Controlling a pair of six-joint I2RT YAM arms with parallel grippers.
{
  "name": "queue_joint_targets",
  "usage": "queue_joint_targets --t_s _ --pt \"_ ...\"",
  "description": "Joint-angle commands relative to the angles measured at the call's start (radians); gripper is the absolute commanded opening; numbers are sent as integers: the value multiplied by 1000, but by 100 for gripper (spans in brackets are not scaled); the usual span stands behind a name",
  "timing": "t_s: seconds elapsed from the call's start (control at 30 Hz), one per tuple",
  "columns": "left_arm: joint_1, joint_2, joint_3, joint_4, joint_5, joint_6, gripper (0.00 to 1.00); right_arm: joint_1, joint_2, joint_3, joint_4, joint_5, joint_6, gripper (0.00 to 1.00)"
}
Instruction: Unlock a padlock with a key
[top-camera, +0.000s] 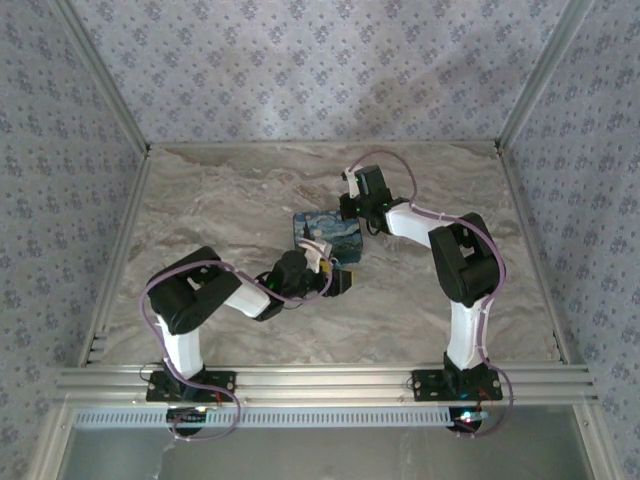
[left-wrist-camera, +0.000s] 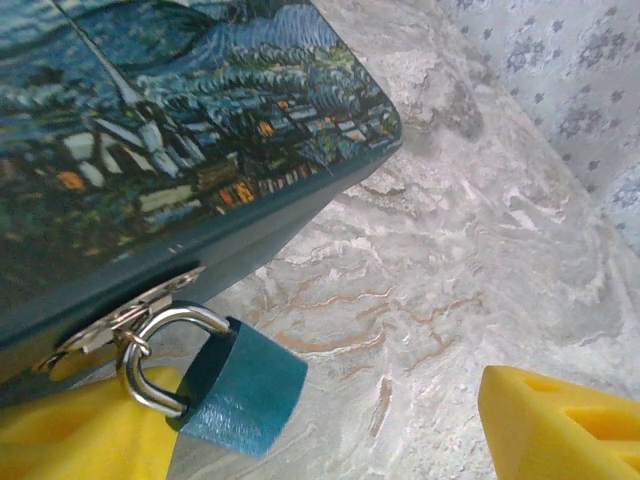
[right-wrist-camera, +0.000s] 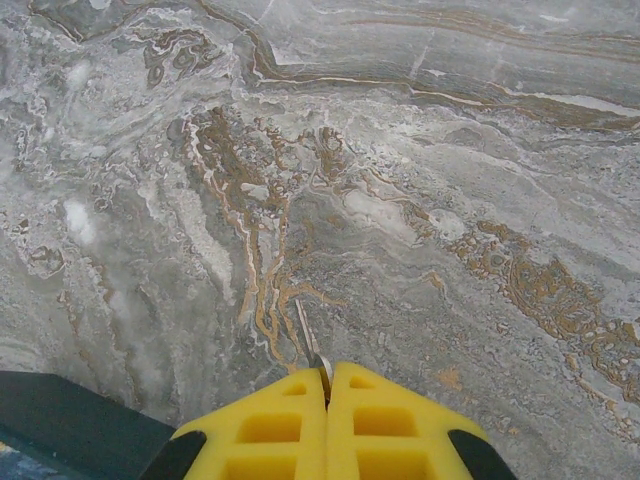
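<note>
- Left wrist: left gripper (left-wrist-camera: 335, 440) spread apart, padlock (left-wrist-camera: 240, 385) hanging off the box (left-wrist-camera: 200, 130) beside one finger
- Right wrist: right gripper (right-wrist-camera: 327, 378) clenched on the key (right-wrist-camera: 306, 333)

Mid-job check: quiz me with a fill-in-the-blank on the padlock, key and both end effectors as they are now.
The padlock hangs from the metal hasp of the printed ____.
Its body sits between the open fingers of the ____ end effector.
The right end effector is ____ on a thin key.
Missing words: box; left; shut.
</note>
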Motion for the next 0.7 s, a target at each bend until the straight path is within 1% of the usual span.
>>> queue_joint_targets --t_s 0.0,0.1,0.17,0.33,0.6,0.67 --pt "19 9 5 192 12 -32 77 25 8 -49 -128 -45 0 0" --pt "24 25 6 204 11 -60 74 25 4 -52 -126 -45 0 0" --pt "25 36 16 183 12 -69 69 25 0 -54 -125 -48 2 0" --pt "42 70 17 201 21 -120 59 24 -12 -58 -128 -48 0 0" --pt "71 73 -5 171 18 -162 55 23 -23 -64 -121 -55 2 0" --pt "77 74 -7 162 25 -166 48 23 -26 -64 -118 -56 3 0"
